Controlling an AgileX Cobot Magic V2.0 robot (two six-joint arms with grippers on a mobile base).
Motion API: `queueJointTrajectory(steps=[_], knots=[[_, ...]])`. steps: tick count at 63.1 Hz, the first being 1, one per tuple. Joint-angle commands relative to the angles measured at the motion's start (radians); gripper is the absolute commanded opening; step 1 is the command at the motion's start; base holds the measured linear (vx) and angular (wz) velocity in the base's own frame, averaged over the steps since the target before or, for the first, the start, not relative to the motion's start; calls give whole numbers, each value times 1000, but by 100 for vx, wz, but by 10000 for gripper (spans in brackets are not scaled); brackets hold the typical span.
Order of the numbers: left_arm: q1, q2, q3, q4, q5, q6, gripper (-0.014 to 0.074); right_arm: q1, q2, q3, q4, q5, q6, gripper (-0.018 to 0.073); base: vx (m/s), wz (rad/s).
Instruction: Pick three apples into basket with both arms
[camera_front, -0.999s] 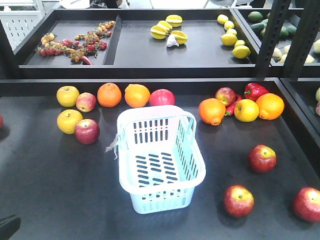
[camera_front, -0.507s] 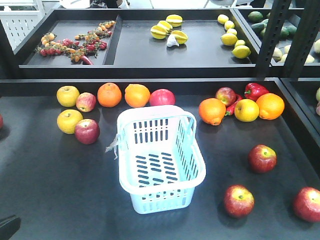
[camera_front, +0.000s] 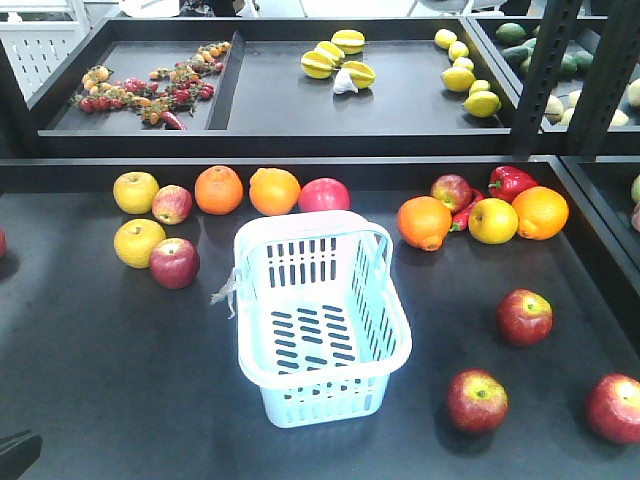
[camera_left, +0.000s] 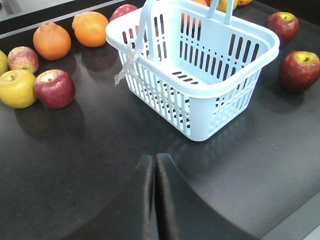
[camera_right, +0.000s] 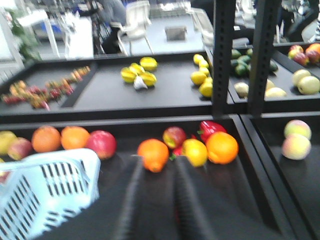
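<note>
Exterior front-facing view: the basket (camera_front: 320, 405) stands upright mid-bench with nothing in it, handle raised. No apple is loaded yet.

Finding 1, targets. Three apples lie on the bench (camera_front: 100, 380) to the right of the basket, well apart from one another: the rear apple (camera_front: 524, 317), the middle apple (camera_front: 477, 401) and the corner apple (camera_front: 614, 408). A fourth, the left apple (camera_front: 174, 262), touches a yellow fruit (camera_front: 138, 241) on the basket's other side.

Finding 2, handling. I judge the apples firm, smooth-skinned and moderately heavy, and likely to roll if nudged. I would take each from above, across its widest girth and clear of the stem. The left apple needs an approach on the side away from the yellow fruit.

Finding 3, left end effector (camera_left: 152, 159). Its fingers are pressed together with nothing between them. It hangs low over bare bench, in front of the basket's near corner. The left apple sits ahead and to its right, well apart.

Finding 4, right end effector (camera_right: 159, 167). The wrist picture is blurred, but the fingers appear spread, with nothing held. It faces the oranges (camera_right: 153, 154) and the red pepper (camera_right: 210, 129) at the back. Only a bit of one of the three right-hand apples shows in that picture, so I cannot place them all relative to it.
</note>
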Motion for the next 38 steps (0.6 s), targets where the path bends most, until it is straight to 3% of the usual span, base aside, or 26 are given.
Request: queueJointTrajectory(steps=[1,8,13,29,38], knots=[[-4,7,-27,-17,-75,-13,-8,-5,58,-41,-42,-56,-21,403,0,0],[-4,7,-27,-17,-75,-13,-8,-5,89,-41,-77,-75,-15,622,0,0],[-4,7,-27,-17,-75,-13,-8,-5,104,-41,-55,-60,-9,708,0,0],[-4,7,-27,-17,-76,-13,-8,-5,302,-165,25,185,-97,714,0,0],[-4,7,-27,-17,-76,-13,-8,-5,498,-273,215,393,-291,690,0,0]])
